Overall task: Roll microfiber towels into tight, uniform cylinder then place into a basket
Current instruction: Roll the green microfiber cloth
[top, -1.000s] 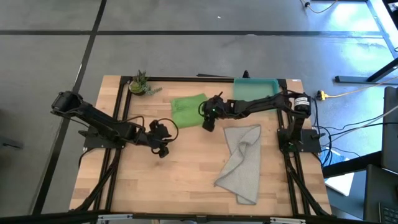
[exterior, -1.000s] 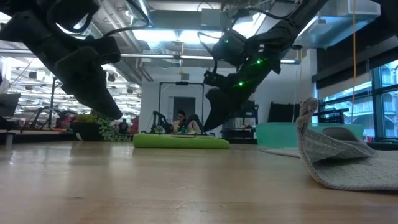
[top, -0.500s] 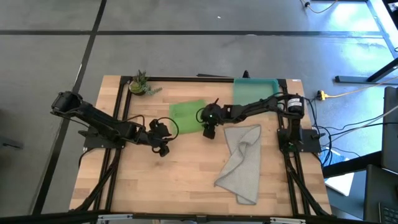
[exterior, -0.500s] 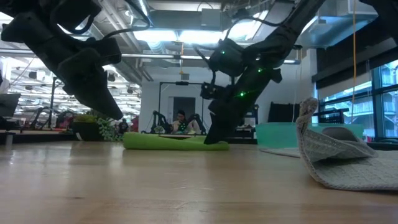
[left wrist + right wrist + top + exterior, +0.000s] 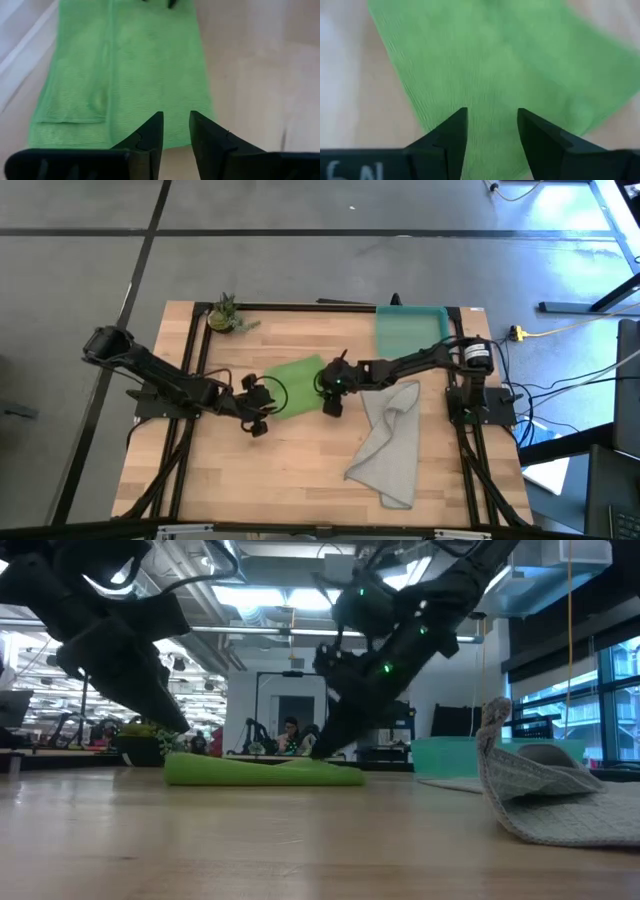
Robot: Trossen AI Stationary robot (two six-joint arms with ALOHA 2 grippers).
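Note:
The lime green towel [image 5: 293, 385] lies flat on the table's middle, with a folded layer [image 5: 75, 95] on one side. My right gripper [image 5: 332, 395] is down on the towel's right end [image 5: 335, 772]. My left gripper [image 5: 256, 418] hovers open just above the towel's left edge [image 5: 150, 137], touching nothing. The grey towel [image 5: 395, 435] lies crumpled at the right, one fold standing up [image 5: 495, 730]. The teal basket [image 5: 410, 330] stands at the far right. My right gripper comes slanting down from the table's right onto the green towel's right end [image 5: 490, 135]. Its two fingertips [image 5: 455, 125] stand on the cloth with a strip of it between them; one layer or several, I cannot tell. The towel lies flat on the table.
A small potted plant [image 5: 225, 315] stands at the far left corner. Bare wood lies between the towels and the near edge [image 5: 300, 480]. A person sits in the room beyond the table [image 5: 290, 735].
My right gripper has gone toward the table's left and near edge, dragging the green towel with it. The towel has slid flat along the table toward my left gripper and turned a little.

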